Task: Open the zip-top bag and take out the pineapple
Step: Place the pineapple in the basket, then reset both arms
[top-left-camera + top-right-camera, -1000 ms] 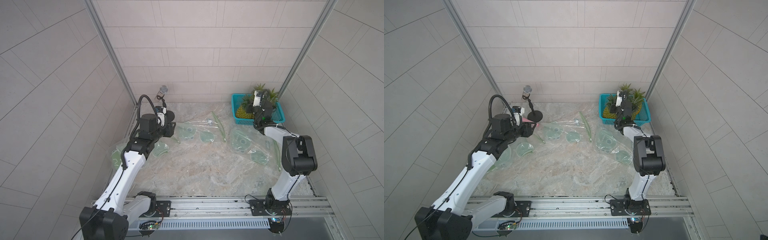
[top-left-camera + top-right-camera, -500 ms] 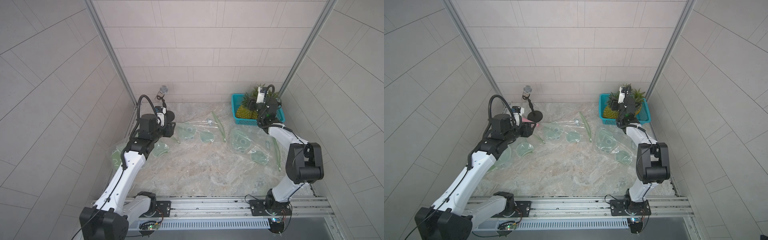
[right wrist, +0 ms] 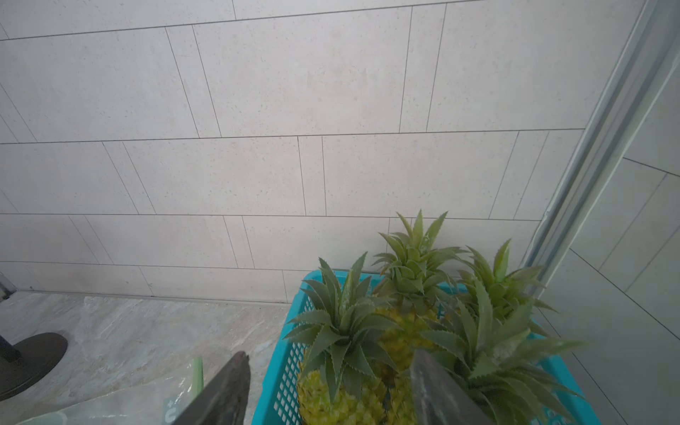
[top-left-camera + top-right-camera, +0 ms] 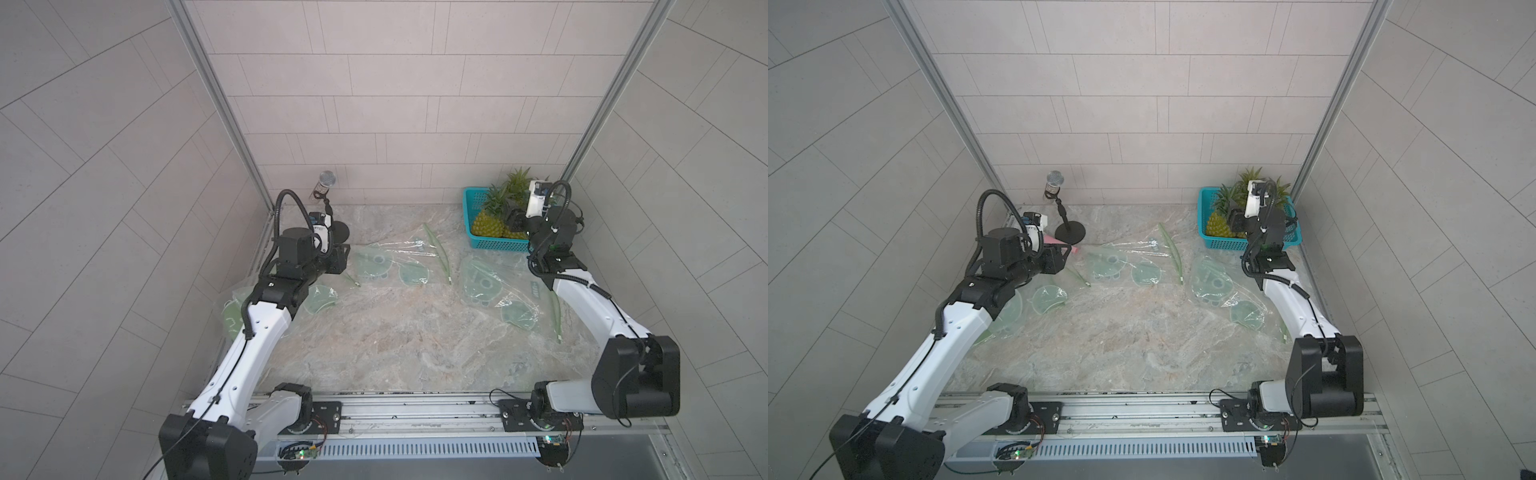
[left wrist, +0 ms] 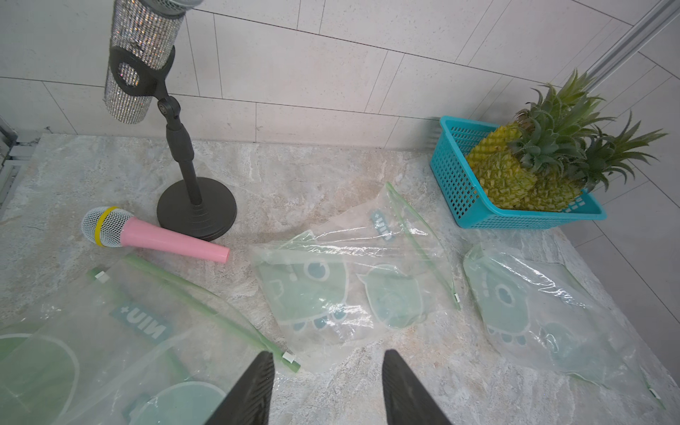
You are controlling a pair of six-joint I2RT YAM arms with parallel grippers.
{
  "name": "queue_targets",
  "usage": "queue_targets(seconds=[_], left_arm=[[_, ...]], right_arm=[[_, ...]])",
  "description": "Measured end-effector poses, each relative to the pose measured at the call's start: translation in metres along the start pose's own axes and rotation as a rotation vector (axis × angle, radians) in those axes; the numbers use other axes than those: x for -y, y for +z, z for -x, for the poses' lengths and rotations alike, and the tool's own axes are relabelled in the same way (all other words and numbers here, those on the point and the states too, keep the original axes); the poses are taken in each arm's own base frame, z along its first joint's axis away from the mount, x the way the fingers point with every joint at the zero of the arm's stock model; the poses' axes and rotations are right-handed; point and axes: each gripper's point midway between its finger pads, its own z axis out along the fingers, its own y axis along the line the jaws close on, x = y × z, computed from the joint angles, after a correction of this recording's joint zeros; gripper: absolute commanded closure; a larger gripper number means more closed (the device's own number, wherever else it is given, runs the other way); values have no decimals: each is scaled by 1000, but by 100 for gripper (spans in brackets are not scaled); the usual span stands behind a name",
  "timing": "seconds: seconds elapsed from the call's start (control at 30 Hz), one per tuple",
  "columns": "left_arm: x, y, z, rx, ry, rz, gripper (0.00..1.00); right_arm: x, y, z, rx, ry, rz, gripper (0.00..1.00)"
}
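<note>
Pineapples (image 4: 488, 222) (image 4: 1219, 224) (image 5: 504, 173) (image 3: 342, 401) stand in a teal basket (image 4: 494, 245) (image 4: 1204, 208) (image 5: 452, 165) (image 3: 283, 382) at the back right. Clear zip-top bags with green prints lie flat on the table: a middle bag (image 4: 390, 262) (image 5: 342, 279), a right bag (image 4: 494, 286) (image 5: 533, 305) and a left bag (image 4: 316, 299) (image 5: 110, 331). No pineapple shows inside any bag. My right gripper (image 4: 513, 218) (image 4: 1235, 220) (image 3: 329, 355) is open above the basket's near left side, holding nothing. My left gripper (image 4: 343, 259) (image 4: 1061, 257) (image 5: 329, 354) is open and empty between the left and middle bags.
A glittery silver microphone (image 5: 143, 62) stands on a black stand (image 5: 197, 211) at the back left. A pink toy microphone (image 5: 158, 239) lies beside its base. Tiled walls close in the back and both sides.
My right gripper has opened, and its wrist has risen and swung right over the basket. The left arm has stayed still.
</note>
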Motion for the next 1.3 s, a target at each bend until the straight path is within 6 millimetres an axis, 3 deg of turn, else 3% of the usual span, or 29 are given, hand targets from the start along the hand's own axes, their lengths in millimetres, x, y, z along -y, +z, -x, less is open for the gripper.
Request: queue_targets(seconds=[0.2,0.4,0.87,1.03,1.3], left_arm=[[-13,0,-1,6,-26,72,48],[-42,-2,-12,22,-103,230,48],[-129,-10,-57,210,-154,664,48],[-145,-8,-69,265,-98,741,48],[-152,15,-75,263,24,746,47]], right_arm=[[8,-34,-19,-21,3,-52,29],[22,-60,-39,-26,29,-138,28],[67,-92,-128,-154,121,-410,26],[73,-97,-148,-179,130,-445,26],[71,-84,-179,-232,120,-427,25]])
